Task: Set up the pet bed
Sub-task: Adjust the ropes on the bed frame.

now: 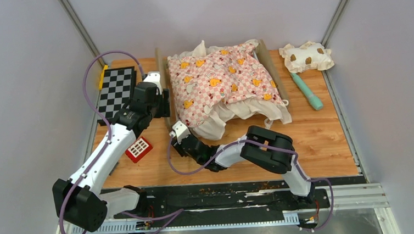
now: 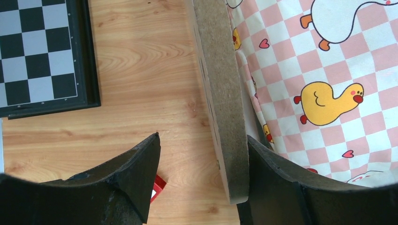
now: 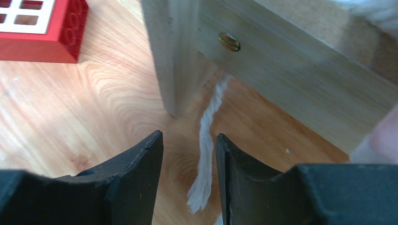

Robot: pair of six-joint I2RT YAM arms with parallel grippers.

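Quick pose check from us: our left arm (image 1: 105,151) runs from its base at the near left out toward the far side, wrist tipped down so the left gripper (image 1: 161,101) points at the table, jaws spread wide. Our right arm (image 1: 267,148) is folded up, elbow hunched on the near right and forearm low and heading left. The right gripper (image 1: 176,129) sits close to the table, its fingers (image 3: 141,161) leaving just a narrow gap, not pinched together.

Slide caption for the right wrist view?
Right gripper, open, frames a frayed white cord trailing from under the pet bed near its corner leg; red block beyond.
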